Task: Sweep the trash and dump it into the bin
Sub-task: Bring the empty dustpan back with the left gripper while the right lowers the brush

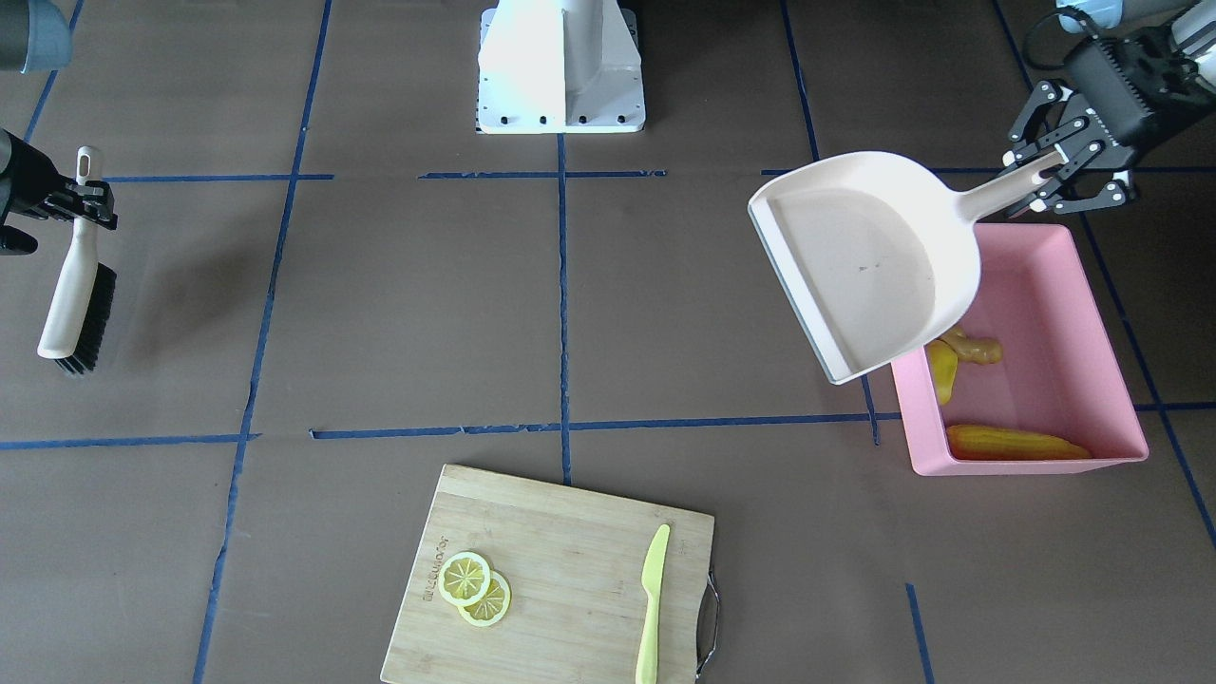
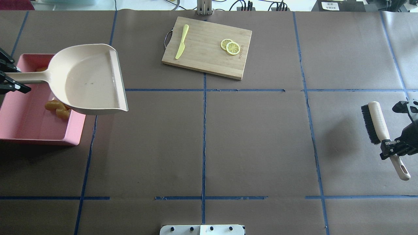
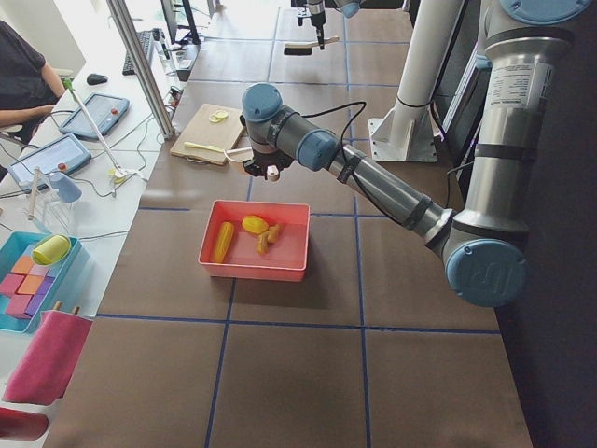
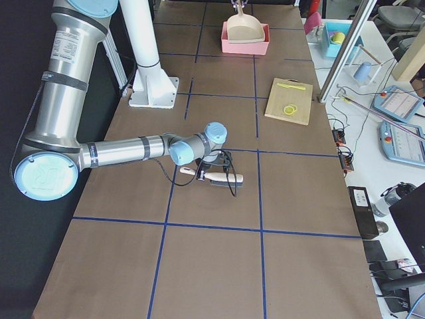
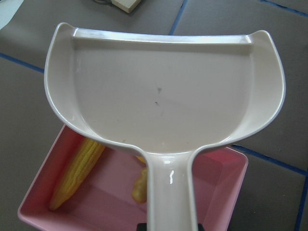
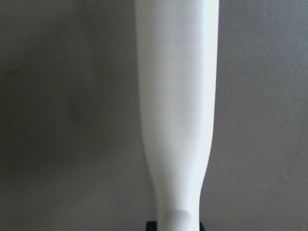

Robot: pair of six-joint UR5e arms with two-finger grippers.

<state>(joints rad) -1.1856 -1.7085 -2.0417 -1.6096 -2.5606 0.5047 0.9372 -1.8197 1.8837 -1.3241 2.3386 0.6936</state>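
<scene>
trash (image 1: 1016,444) in bin (image 1: 1050,304) | left jaws clamp dustpan (image 1: 864,266) | right jaws clamp brush (image 1: 71,304)

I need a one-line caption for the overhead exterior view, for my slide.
Left gripper holds the empty dustpan partly over the pink bin; right gripper holds the brush.

Silver arm tubes (image 4: 63,86); pale-blue joint caps (image 4: 45,174); black cables (image 4: 230,174); white bolted base (image 1: 560,66)

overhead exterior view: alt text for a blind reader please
The left gripper holds an empty cream dustpan partly over a pink bin containing toy foods. The right gripper, far right, holds a brush.
</scene>
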